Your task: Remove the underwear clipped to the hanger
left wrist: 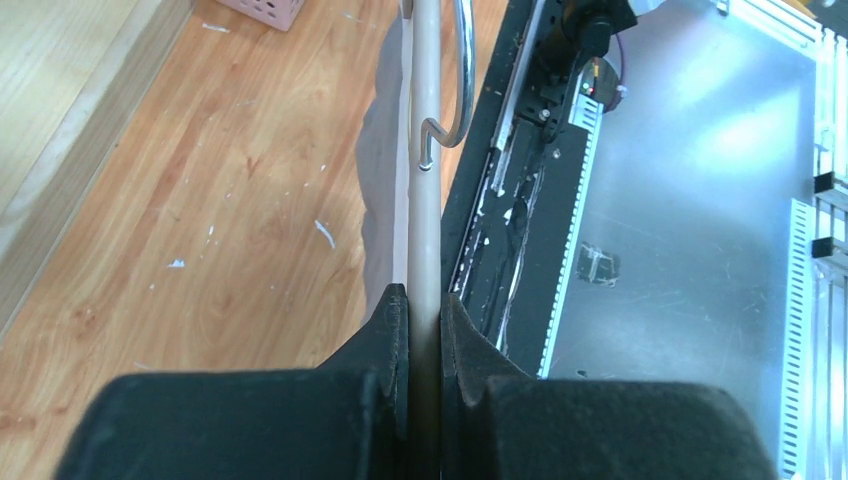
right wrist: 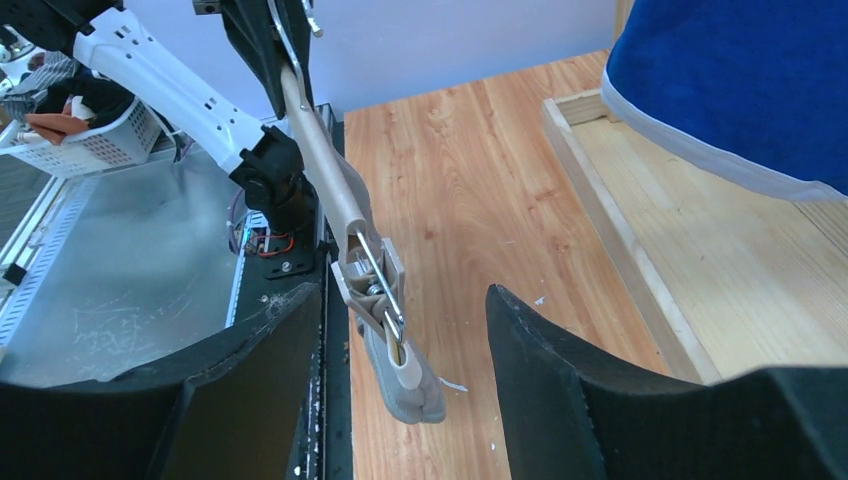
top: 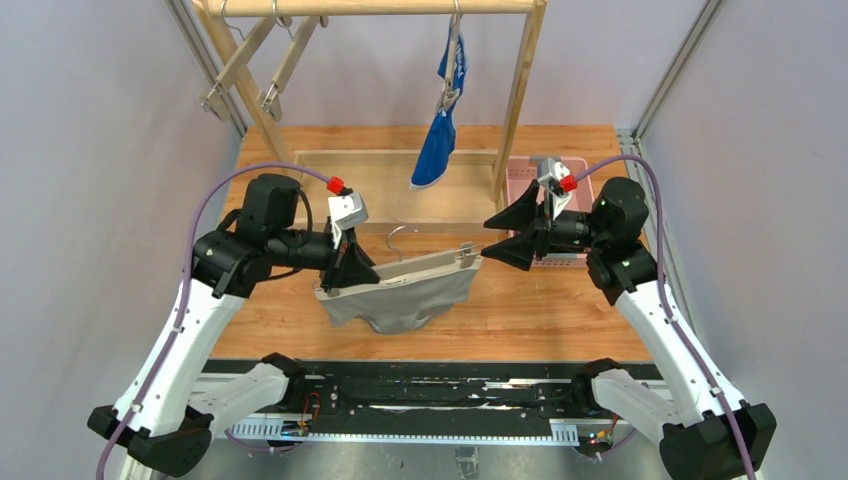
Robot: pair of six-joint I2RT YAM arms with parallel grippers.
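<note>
Left end effector (left wrist: 425,300), arm bent inward, pinches the hanger (left wrist: 426,150); right end effector (right wrist: 405,300) gapes wide facing its clip (right wrist: 372,280).

We see bright, even light from overhead; the grey underwear (top: 400,300) casts only a faint, soft shadow on the wooden table (top: 570,320). In the left wrist view, the left fingers (left wrist: 392,325) are dark and blurred around the hanger bar (left wrist: 426,150), and the metal plate (left wrist: 700,200) right of them glares pale. Between the softly blurred right fingers (right wrist: 570,370), the hanger clip (right wrist: 372,285) is sharp; the blue underwear (right wrist: 740,80) above them looks vivid.
</note>
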